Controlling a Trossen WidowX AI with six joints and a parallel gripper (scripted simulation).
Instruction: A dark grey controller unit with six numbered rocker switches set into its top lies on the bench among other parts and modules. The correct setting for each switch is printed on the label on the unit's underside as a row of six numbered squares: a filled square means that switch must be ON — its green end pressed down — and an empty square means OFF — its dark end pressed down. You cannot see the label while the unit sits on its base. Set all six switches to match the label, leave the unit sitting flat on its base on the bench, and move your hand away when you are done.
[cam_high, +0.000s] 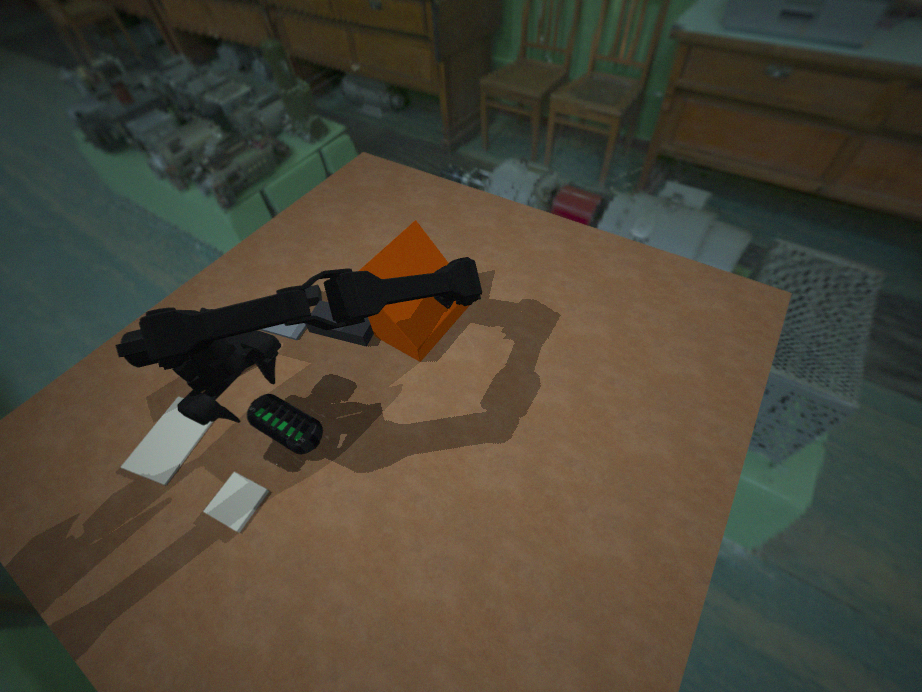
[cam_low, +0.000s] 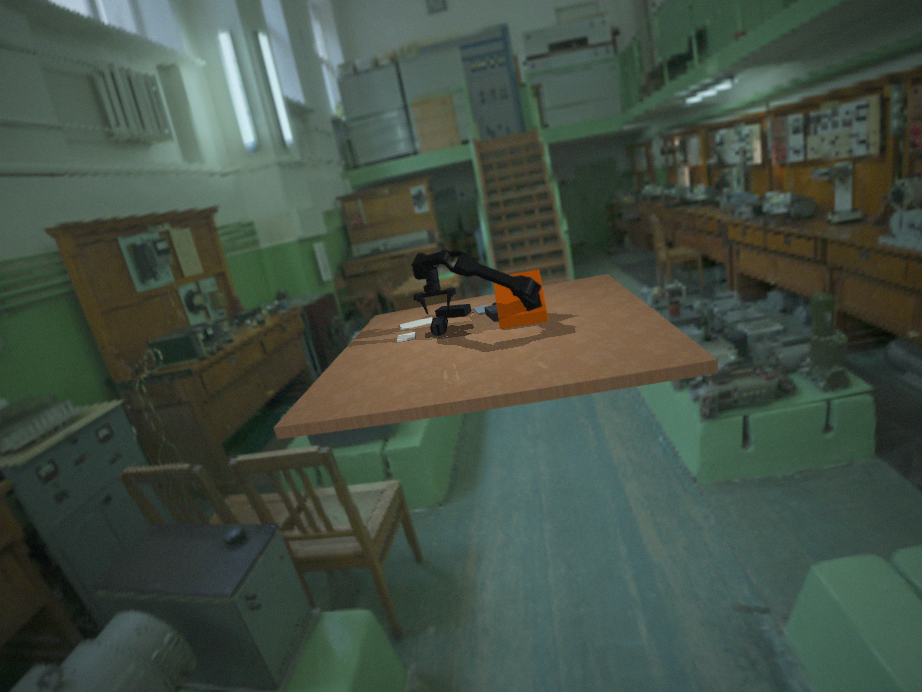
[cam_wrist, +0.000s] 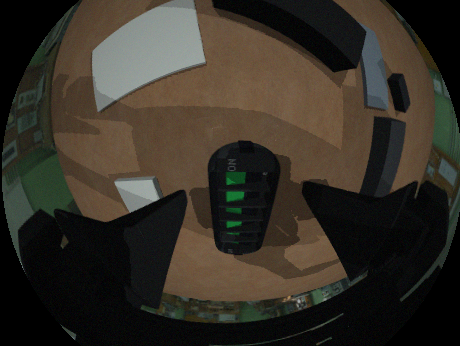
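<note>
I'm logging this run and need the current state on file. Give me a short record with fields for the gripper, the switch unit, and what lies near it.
gripper: open, empty, above the bench
controller unit: switches up on the bench, untouched, in line with the gap between the fingers
switches: green shows on several; exact settings too small to tell
label: underside, hidden
nearby: large pale plate, small pale plate, orange block, dark module

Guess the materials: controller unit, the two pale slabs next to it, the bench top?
Controller unit: looks like matte dark plastic, no glints, with green rocker ends. Larger pale slab and smaller one: light grey, smooth, flat shading; painted metal or plastic, can't tell which. Bench top: matte brown, faintly mottled; the edge in the exterior view hints at wood grain, so probably wood or fibreboard.
</note>
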